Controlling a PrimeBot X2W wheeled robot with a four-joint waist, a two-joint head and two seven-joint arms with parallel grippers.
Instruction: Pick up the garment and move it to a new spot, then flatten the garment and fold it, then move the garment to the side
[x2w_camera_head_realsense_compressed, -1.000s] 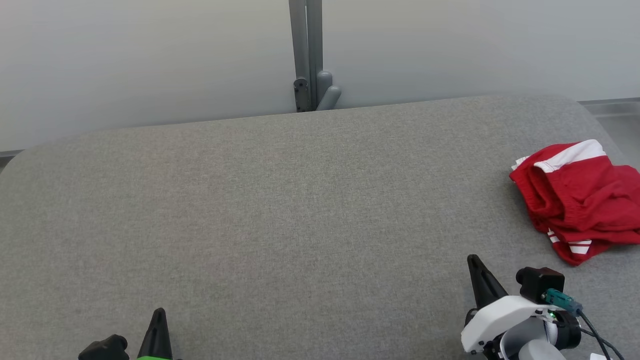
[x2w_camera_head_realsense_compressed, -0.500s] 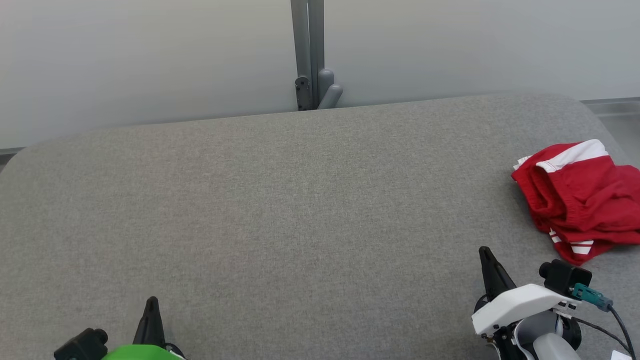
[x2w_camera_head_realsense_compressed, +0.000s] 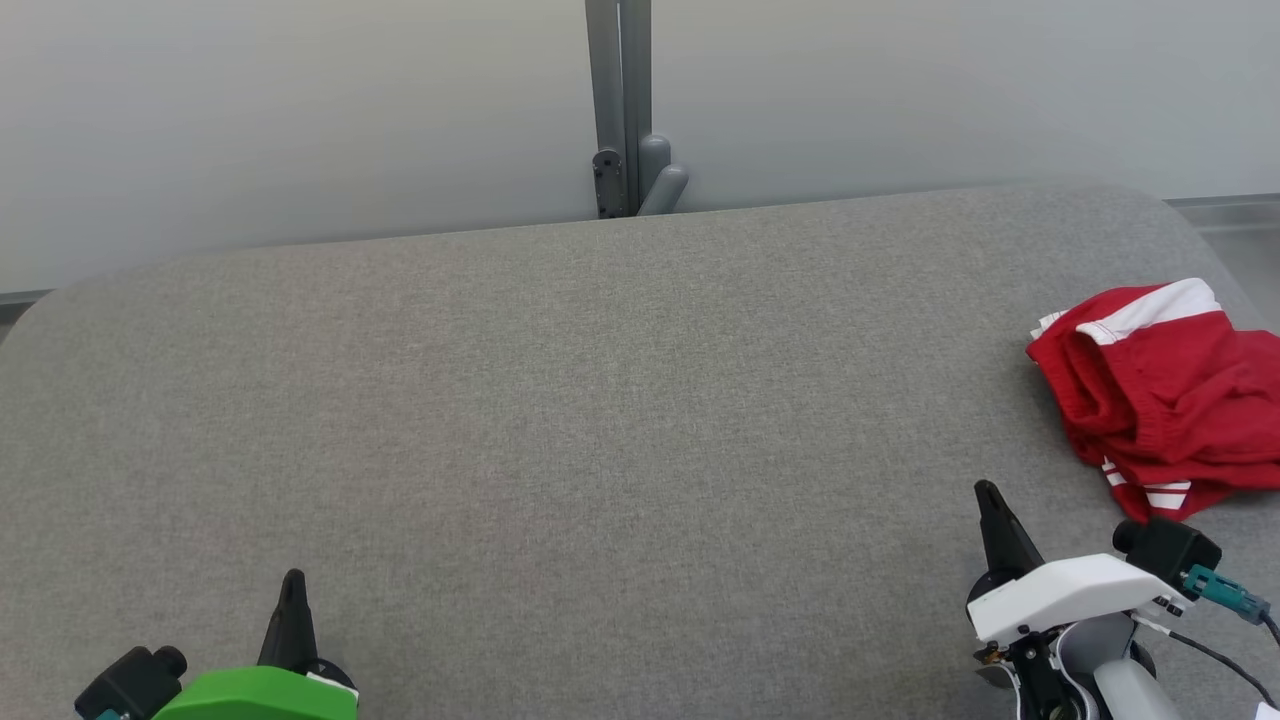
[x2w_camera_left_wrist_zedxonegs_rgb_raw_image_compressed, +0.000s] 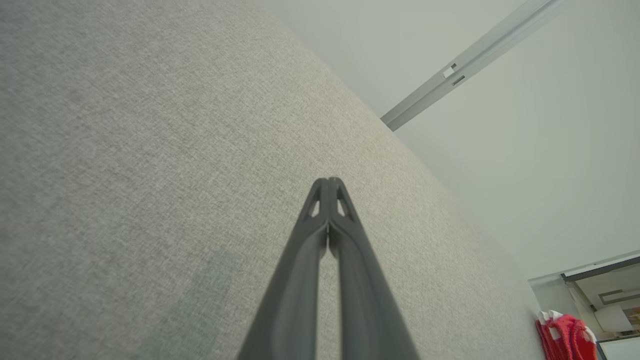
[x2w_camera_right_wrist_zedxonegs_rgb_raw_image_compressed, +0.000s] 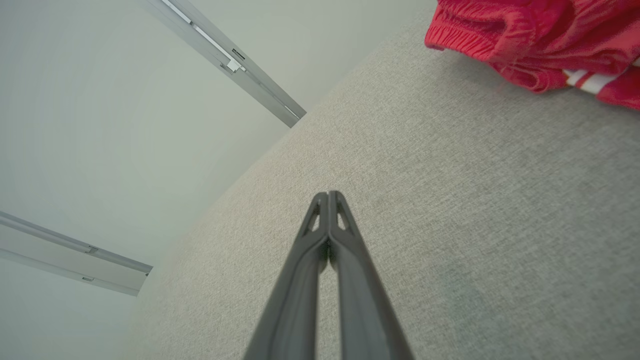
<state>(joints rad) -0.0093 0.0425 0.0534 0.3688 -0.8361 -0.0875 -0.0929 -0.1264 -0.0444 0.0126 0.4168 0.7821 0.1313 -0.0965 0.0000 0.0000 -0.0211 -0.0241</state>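
- Left gripper (x2w_camera_head_realsense_compressed: 293, 580): positioned at the lower left of the head view, over the grey padded surface (x2w_camera_head_realsense_compressed: 600, 400). A green housing (x2w_camera_head_realsense_compressed: 255, 695) sits behind the fingers.
- Left jaw state: fully closed. In the left wrist view the two dark fingers meet at the tips and along their inner faces, with no cloth between them. The tips point across bare grey fabric. It cannot be told whether they touch the surface.
- Right gripper (x2w_camera_head_realsense_compressed: 988, 490): positioned at the lower right of the head view, over the same surface. A white housing (x2w_camera_head_realsense_compressed: 1065, 590) sits behind the fingers.
- Right jaw state: fully closed. In the right wrist view the fingers are pressed together at the tips and grip nothing. The tips point across bare fabric, toward the far edge of the surface.
- Garment (x2w_camera_head_realsense_compressed: 1160, 400): red with white bands, lying folded in a loose bundle at the right end of the surface. The right edge of the head view cuts off part of it.
- Clearance, right side: the garment lies near the right gripper, ahead of it and to its right. The two are apart, with a strip of bare fabric between them.
- Clearance, left side: the garment lies well apart from the left gripper, at the opposite end of the surface.
- Background: a pale wall (x2w_camera_head_realsense_compressed: 300, 120) with a grey upright post (x2w_camera_head_realsense_compressed: 618, 100) stands behind the far edge of the surface.
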